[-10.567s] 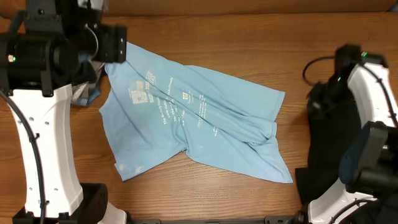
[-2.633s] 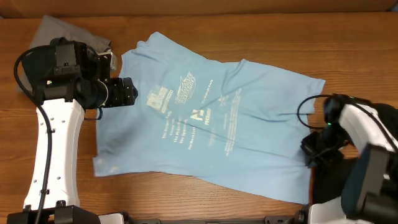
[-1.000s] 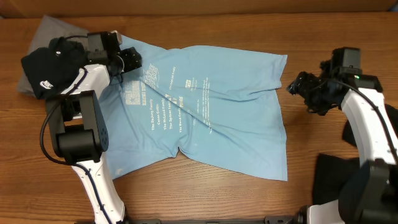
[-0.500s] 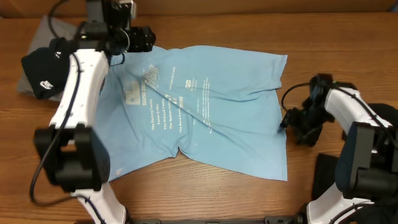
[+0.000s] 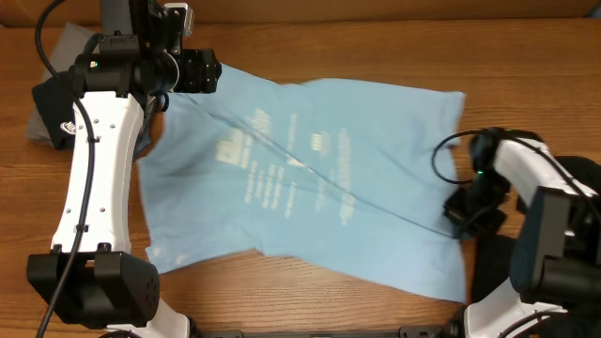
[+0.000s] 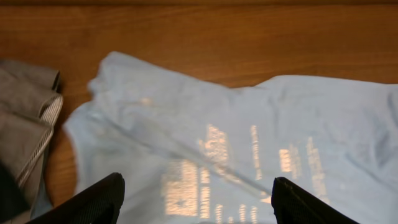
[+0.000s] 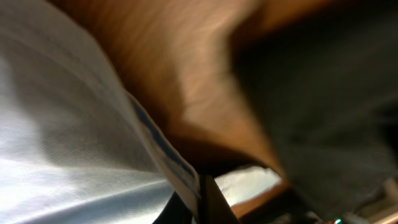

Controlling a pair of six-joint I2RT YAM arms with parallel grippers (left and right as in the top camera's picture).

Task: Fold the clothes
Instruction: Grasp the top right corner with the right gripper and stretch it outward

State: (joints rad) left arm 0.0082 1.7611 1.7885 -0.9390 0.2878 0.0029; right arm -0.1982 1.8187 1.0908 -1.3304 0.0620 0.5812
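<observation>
The large light blue T-shirt (image 5: 310,178) with pale printed text lies spread print-up across the table. My left gripper (image 5: 208,72) hovers over its top left corner. In the left wrist view its fingers (image 6: 196,205) are wide apart and empty above the shirt (image 6: 249,143). My right gripper (image 5: 458,211) is at the shirt's right edge. In the right wrist view it (image 7: 200,202) is shut on the shirt's hem (image 7: 62,124). A black garment (image 5: 493,272) lies at the lower right, dark in the right wrist view (image 7: 336,93).
A grey garment (image 5: 70,42) and a black one (image 5: 49,99) lie bunched at the table's top left; the grey one shows in the left wrist view (image 6: 25,130). Bare wood table (image 5: 376,47) runs along the back.
My right gripper has closed on the shirt's right edge and drawn it right, so the shirt lies wider and flatter. My left gripper has stayed over the top left corner.
</observation>
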